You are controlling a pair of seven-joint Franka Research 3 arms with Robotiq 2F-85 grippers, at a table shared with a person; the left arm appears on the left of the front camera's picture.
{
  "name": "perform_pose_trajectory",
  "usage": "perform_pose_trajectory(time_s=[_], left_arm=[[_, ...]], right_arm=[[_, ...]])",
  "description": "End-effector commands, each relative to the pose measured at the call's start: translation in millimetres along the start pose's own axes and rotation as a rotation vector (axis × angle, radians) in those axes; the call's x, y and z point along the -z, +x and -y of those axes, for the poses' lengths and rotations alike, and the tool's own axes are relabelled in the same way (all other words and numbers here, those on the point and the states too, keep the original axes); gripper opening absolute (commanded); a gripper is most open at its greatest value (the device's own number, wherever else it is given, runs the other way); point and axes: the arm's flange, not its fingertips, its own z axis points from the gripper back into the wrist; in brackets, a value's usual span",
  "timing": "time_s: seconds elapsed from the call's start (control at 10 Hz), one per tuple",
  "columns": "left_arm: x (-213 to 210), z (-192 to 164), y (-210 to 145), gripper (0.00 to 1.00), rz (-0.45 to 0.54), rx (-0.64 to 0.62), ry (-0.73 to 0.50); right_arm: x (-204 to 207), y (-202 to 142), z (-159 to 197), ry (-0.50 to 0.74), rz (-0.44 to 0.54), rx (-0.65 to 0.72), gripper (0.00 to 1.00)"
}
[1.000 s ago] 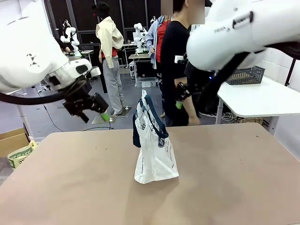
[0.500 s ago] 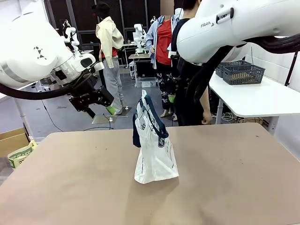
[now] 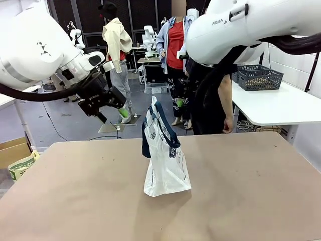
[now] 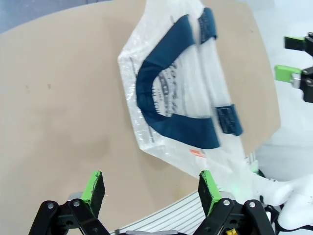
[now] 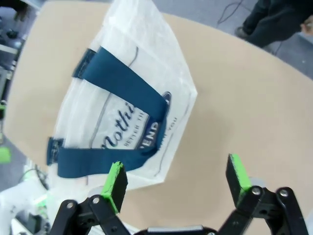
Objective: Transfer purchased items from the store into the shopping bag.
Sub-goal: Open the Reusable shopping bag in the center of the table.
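The shopping bag (image 3: 164, 159) stands upright in the middle of the table, whitish plastic with navy handles and a round navy logo. My left gripper (image 3: 116, 116) hangs open above the table's far edge, to the left of the bag's top. My right gripper (image 3: 180, 103) hovers just right of the bag's top, in front of the person. From above, the left wrist view shows the bag (image 4: 178, 93) beyond my open left gripper (image 4: 149, 188). In the right wrist view the bag (image 5: 124, 93) lies beyond my open right gripper (image 5: 176, 179). Any purchased items are hidden.
A person in black (image 3: 213, 95) stands behind the table's far edge. A white side table (image 3: 281, 108) at the right holds dark mesh baskets (image 3: 261, 79). A cardboard box (image 3: 12, 150) sits on the floor at the left. The tan table (image 3: 241, 196) is bare around the bag.
My left gripper has risen and moved right toward the bag's top. My right arm has swung left, bringing its gripper nearer the bag. The person behind has shifted right.
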Motion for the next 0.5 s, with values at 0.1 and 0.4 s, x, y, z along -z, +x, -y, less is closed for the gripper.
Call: perform_pose_trajectory(time_s=[0.1, 0.4], left_arm=[[3, 8, 4, 1.0, -0.03, -0.071, -0.049], [18, 4, 0, 1.0, -0.039, -0.136, -0.08]], right_arm=[[4, 44, -16, 0.047, -0.043, 0.106, 1.0], [30, 68, -29, 0.072, -0.101, 0.093, 1.0]])
